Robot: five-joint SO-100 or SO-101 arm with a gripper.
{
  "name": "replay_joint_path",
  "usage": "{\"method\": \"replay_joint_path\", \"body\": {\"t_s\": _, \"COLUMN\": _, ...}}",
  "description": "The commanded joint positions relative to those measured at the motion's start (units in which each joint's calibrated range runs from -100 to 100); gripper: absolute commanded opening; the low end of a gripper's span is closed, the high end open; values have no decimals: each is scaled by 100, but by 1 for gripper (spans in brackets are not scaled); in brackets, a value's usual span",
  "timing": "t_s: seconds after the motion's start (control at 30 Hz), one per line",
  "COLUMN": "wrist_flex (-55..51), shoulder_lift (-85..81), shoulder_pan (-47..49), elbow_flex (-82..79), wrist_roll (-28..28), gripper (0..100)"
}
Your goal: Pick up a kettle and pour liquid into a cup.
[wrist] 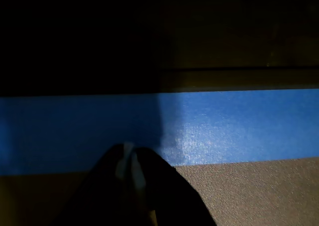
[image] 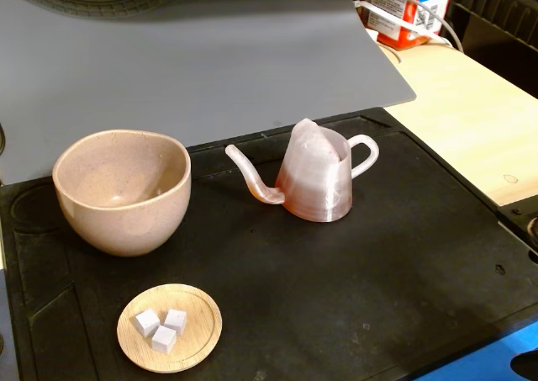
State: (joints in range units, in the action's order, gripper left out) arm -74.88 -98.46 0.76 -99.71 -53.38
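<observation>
The kettle (image: pixel 315 182) stands upright on the black mat (image: pixel 378 272) at mid-frame in the fixed view. Its thin spout (image: pixel 252 177) points left toward the cup and its loop handle (image: pixel 366 154) is on the right. A reddish-brown colour (image: pixel 318 203) tints its lower body. The beige-pink speckled cup (image: pixel 124 198) stands left of it, apart, and looks empty. My gripper (wrist: pixel 128 158) shows in the wrist view, at the bottom edge, dark, with its fingertips pressed together and nothing between them, over a blue tape strip (wrist: pixel 224 126). Neither kettle nor cup shows in the wrist view.
A small wooden dish (image: pixel 202 335) with three white cubes lies near the mat's front left. A grey sheet (image: pixel 210 53) rises behind the mat. A light wooden tabletop (image: pixel 471 112) lies to the right, with a red-and-white carton (image: pixel 412 7) at the back.
</observation>
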Motion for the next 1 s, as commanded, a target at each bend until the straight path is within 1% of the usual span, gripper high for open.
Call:
{"method": "replay_joint_path", "body": {"t_s": 0.0, "wrist_flex": -30, "shoulder_lift": -9, "shoulder_pan": 12, "elbow_flex": -11, "wrist_roll": 30, "gripper": 1}}
{"method": "replay_joint_path", "body": {"t_s": 0.8, "wrist_flex": -4, "shoulder_lift": 8, "shoulder_pan": 35, "elbow_flex": -11, "wrist_roll": 35, "gripper": 0}}
{"method": "replay_joint_path", "body": {"t_s": 0.87, "wrist_flex": 670, "shoulder_lift": 59, "shoulder_pan": 202, "elbow_flex": -11, "wrist_roll": 35, "gripper": 0}}
{"method": "replay_joint_path", "body": {"t_s": 0.97, "wrist_flex": 1197, "shoulder_lift": 68, "shoulder_pan": 210, "elbow_flex": -11, "wrist_roll": 35, "gripper": 0}}
